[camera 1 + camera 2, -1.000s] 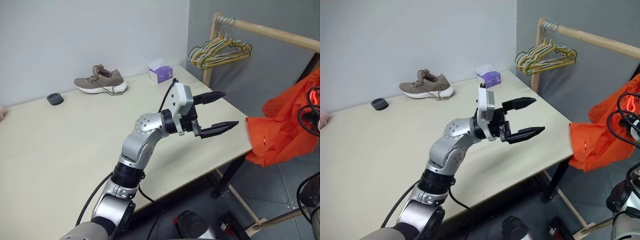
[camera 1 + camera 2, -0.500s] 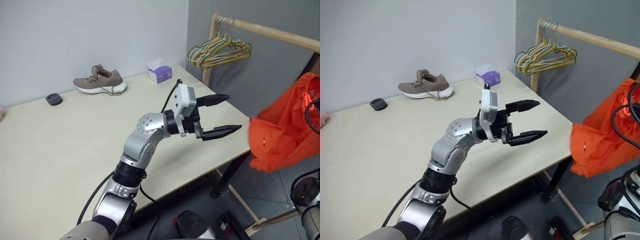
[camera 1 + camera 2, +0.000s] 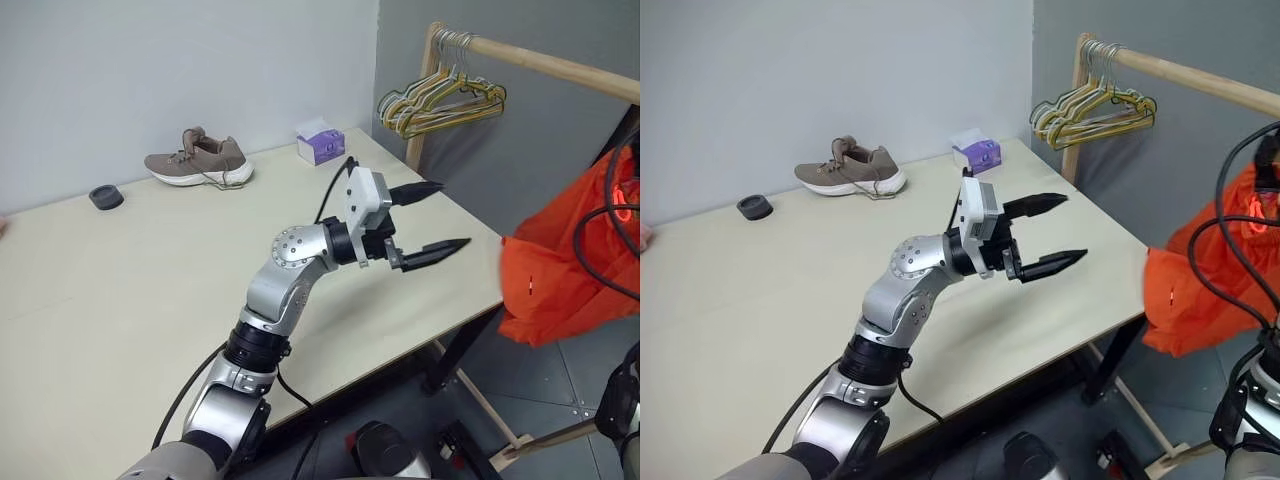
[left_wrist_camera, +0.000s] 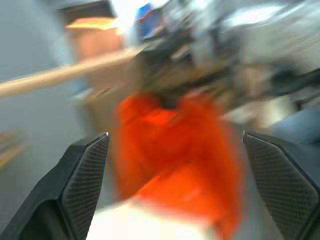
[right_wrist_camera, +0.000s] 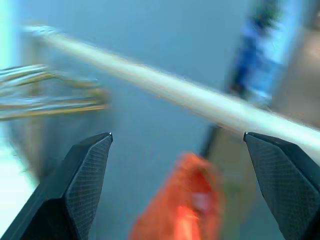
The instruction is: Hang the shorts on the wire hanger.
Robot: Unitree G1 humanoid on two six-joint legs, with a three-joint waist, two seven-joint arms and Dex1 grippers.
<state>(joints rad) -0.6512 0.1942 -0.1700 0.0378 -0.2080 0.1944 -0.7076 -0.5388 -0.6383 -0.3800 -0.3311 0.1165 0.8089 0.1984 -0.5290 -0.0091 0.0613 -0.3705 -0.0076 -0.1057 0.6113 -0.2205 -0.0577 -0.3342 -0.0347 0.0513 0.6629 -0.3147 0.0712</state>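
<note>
Now your left hand, spread wide and empty, has the orange shorts at three o'clock, apart.

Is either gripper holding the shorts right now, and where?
No. The left gripper is open over the table edge, and the right gripper is open; the shorts hang beyond both.

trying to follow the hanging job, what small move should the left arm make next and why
Probably ease the left gripper back over the table, away from the shorts. Its fingers are open and empty over the table, pointing at the shorts, which hang off the table's far side below the wooden rail, apart from both grippers.
</note>
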